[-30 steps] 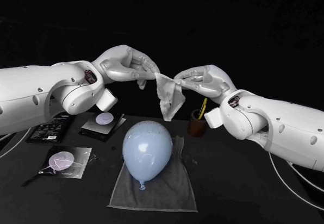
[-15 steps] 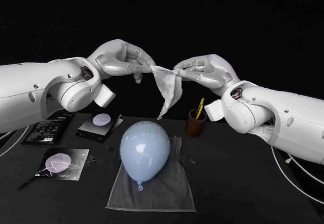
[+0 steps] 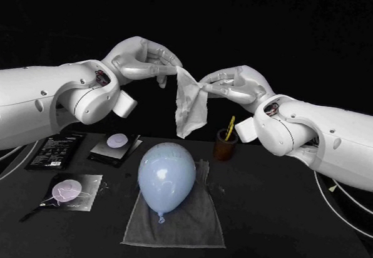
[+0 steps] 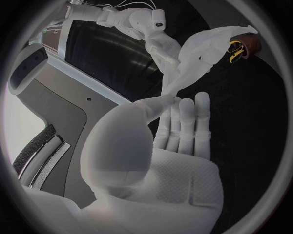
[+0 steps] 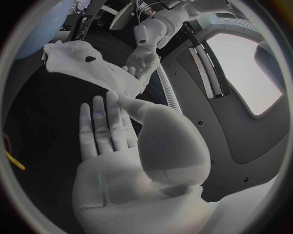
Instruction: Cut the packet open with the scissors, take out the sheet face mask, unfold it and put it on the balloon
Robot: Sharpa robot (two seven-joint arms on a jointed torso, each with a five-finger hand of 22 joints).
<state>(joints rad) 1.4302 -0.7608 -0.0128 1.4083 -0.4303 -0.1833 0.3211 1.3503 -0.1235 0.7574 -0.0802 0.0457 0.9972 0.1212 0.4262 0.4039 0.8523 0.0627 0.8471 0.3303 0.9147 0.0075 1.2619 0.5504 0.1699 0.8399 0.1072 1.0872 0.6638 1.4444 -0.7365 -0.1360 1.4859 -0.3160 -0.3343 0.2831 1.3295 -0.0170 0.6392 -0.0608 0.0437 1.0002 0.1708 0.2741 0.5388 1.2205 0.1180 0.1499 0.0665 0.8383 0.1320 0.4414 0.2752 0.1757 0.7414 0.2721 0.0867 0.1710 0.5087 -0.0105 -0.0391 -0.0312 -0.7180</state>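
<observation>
The left robot hand point(image 3: 146, 64) and right robot hand point(image 3: 232, 87) still pinched the sheet face mask point(image 3: 189, 107); it hung bunched again, unfolding unfinished

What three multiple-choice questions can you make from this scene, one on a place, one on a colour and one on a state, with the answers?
1. Where does the balloon lie?
A. on the floor
B. on the grey cloth
C. on a shelf

2. What colour is the balloon?
A. red
B. green
C. pale blue

3. What state is the sheet face mask in?
A. pinched by the left hand and the right hand, hanging in the air
B. spread over the balloon
C. sealed in its packet

Answers:
1 B, the grey cloth shows under and around the balloon in the head view.
2 C, its skin looks pale blue.
3 A, both hands hold its upper edge and the rest droops, crumpled.
</observation>
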